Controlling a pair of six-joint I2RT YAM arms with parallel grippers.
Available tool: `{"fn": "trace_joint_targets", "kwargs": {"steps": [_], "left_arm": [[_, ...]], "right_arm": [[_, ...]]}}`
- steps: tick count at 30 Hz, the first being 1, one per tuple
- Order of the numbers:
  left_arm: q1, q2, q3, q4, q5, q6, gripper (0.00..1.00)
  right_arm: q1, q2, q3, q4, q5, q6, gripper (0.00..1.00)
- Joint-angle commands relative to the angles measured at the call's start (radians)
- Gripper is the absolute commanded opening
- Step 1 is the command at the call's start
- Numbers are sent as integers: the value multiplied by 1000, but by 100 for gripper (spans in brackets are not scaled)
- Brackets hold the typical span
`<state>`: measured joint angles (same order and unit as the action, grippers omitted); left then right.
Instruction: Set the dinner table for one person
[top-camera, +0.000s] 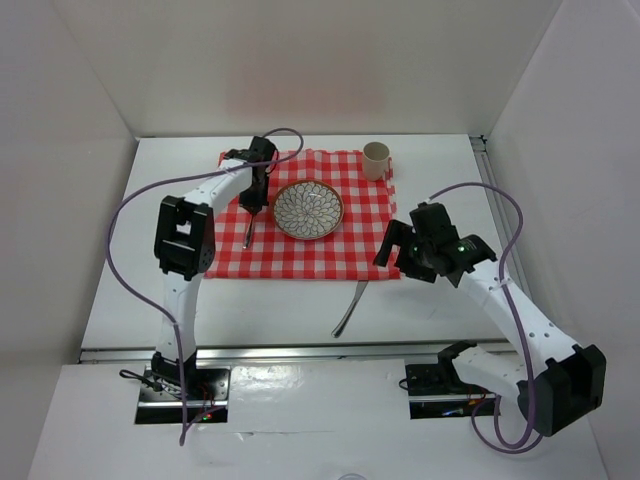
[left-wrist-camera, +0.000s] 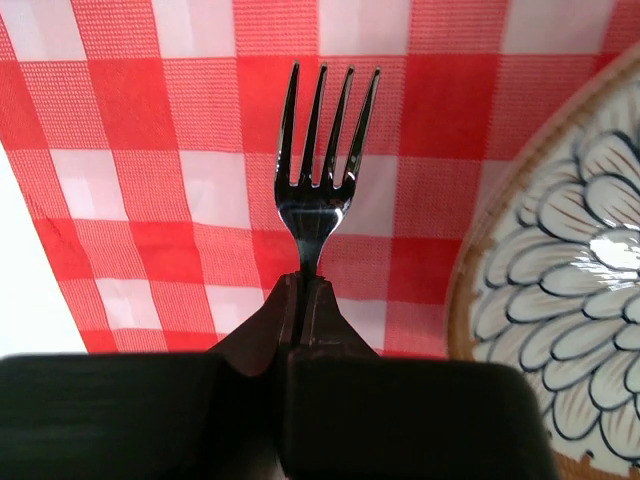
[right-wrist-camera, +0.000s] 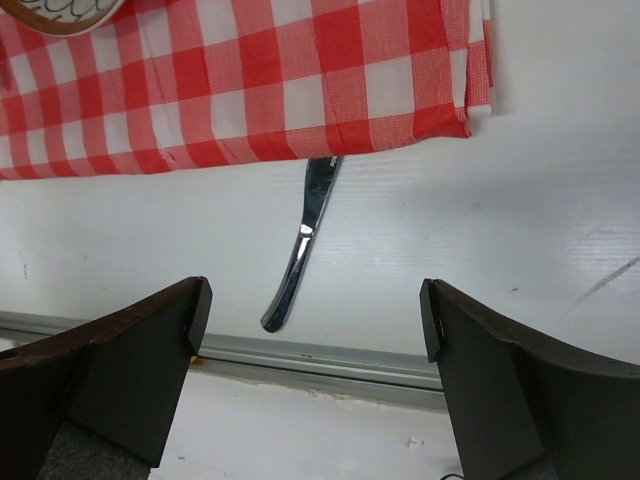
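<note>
The shiny metal knife (right-wrist-camera: 297, 255) has one end hidden under the checked cloth (right-wrist-camera: 300, 90). The left gripper (left-wrist-camera: 305, 285) clamps a glossy fork (left-wrist-camera: 318, 190), handle visible. The right gripper (right-wrist-camera: 315, 305) gapes, empty.

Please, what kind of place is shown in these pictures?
Probably a robot test cell, staged as a dining spot: white panels enclose the table, two arms are bolted at its edge, a checked cloth carries a plate.

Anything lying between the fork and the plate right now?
Only bare checked cloth. The left wrist view shows it between the fork and the plate; nothing else sits there.
</note>
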<state>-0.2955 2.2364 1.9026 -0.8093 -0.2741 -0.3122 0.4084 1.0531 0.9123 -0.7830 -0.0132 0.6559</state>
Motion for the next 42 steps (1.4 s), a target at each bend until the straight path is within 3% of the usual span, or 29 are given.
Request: {"fn": "trace_joint_targets", "kwargs": {"steps": [1,13,15,16,19,20,26,32,38,42], "left_arm": [[27,31,73,-31,59,9,0],[56,104,105,-64,62,-77,2],[56,104,105,-64,62,-87,16],[65,89,105,-64,62,-87,38],[65,51,105,-54,72,-96,61],[65,39,93,-54,72,-96,63],[65,-145,18,-67,40,-114,65],[65,-390,-109,-88,35,-126,67],[65,-550,-223,-56,67,-136,67],[65,-583,-235,-56,58,-136,67]], "right_arm": [[9,1,-16,-22,24,27,99],[30,64,-16,-1,56,57,99],[61,64,-27,14,68,82,93],[78,53,-41,31,97,105,91],[159,60,-50,12,188,232,88],[168,77,-50,11,188,244,88],[361,240,-70,30,210,382,78],[454,401,-60,90,200,461,67],[464,510,-41,123,200,499,64],[464,568,-23,133,210,531,52]]}}
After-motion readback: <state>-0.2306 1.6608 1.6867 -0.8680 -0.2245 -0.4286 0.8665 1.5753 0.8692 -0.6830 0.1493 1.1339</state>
